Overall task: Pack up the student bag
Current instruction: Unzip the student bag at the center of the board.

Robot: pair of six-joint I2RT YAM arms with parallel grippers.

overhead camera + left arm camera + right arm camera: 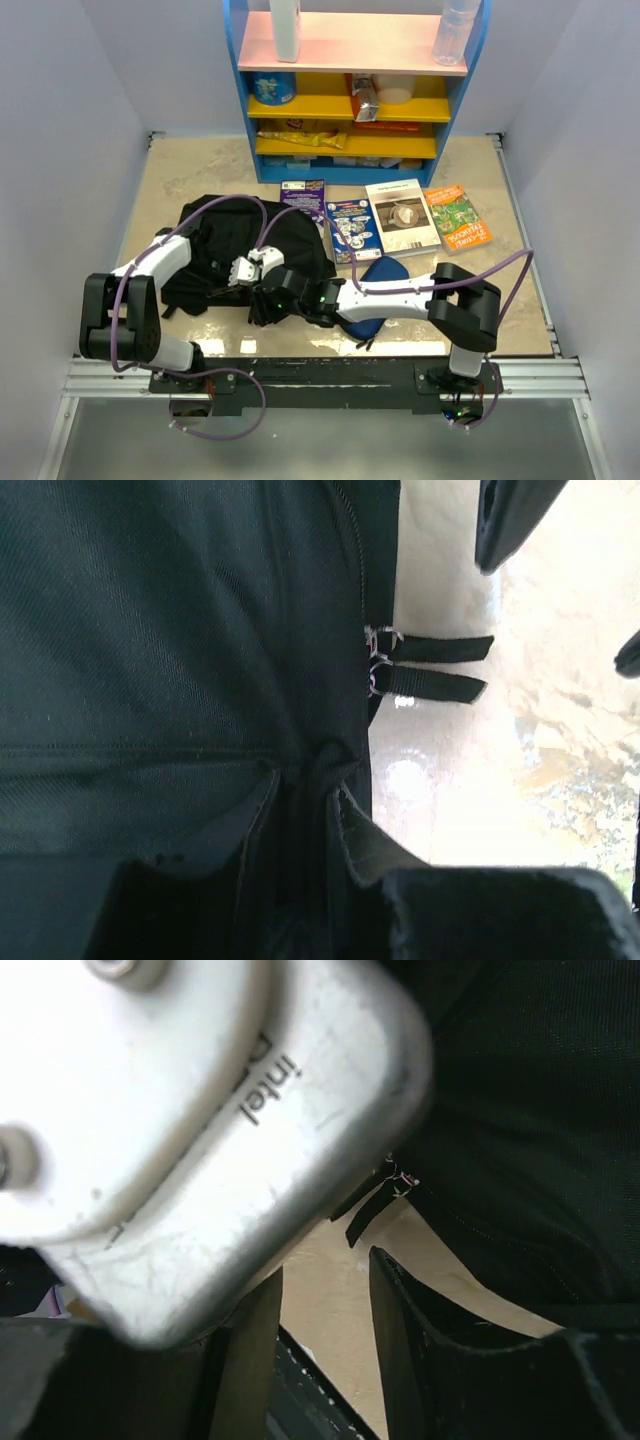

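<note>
Packing seems barely begun: four books [404, 215] and blue pencil case [380, 272] on bench [200, 170], left pincer [305, 880] clamped on student bag [215, 250] fabric, right pincer [325, 1350] apart.

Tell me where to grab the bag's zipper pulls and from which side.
Pinch the zipper pulls at their free ends, which stick out flat past the edge of the student bag over the table. Probably come in from the table side, tool closing across the flat faces.

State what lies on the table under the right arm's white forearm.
A dark-blue oval pencil case lies under the right arm. Parts of it show on either side; the arm covers its middle, so anything there is hidden.
</note>
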